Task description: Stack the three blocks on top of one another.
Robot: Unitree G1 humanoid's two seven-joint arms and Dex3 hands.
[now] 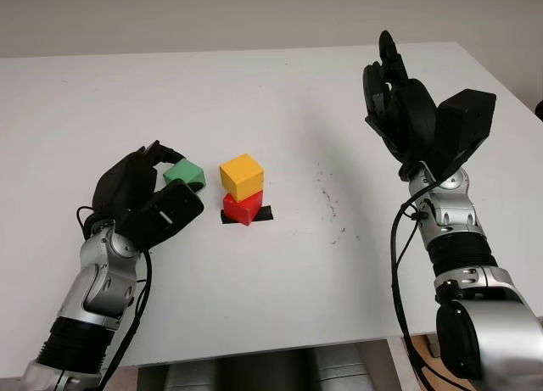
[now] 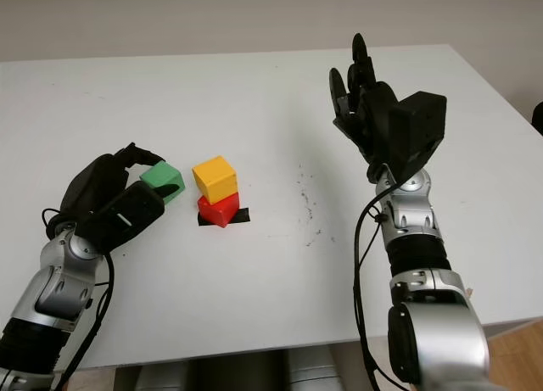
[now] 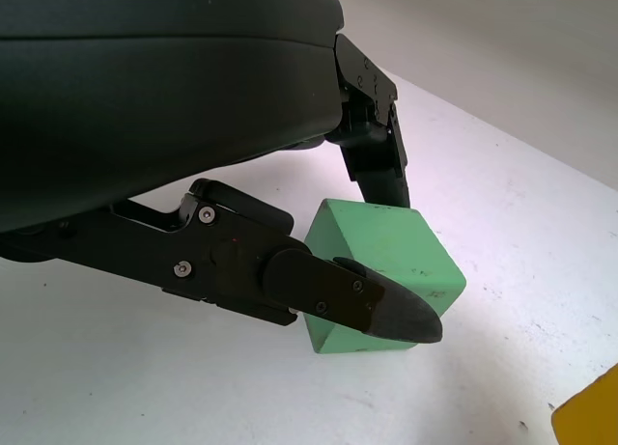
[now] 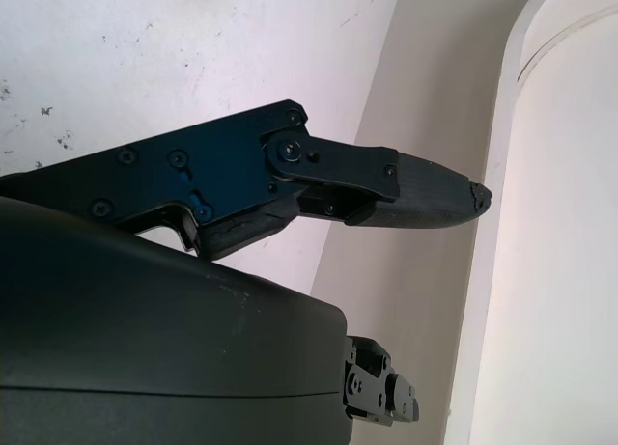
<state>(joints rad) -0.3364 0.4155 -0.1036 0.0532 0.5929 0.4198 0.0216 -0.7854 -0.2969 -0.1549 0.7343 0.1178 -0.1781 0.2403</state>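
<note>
A big white table (image 1: 280,289), with little dark specks (image 1: 331,200) near the middle and a bit of black tape (image 1: 265,214) at 9 o'clock from them. A plain pale wall (image 1: 254,18) behind, at 12 o'clock. Soft, even light.

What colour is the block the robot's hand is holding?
Green. The left hand grips the green block, clearest in the left wrist view.

Bright, even overhead light; soft shadows, no glare.
</note>
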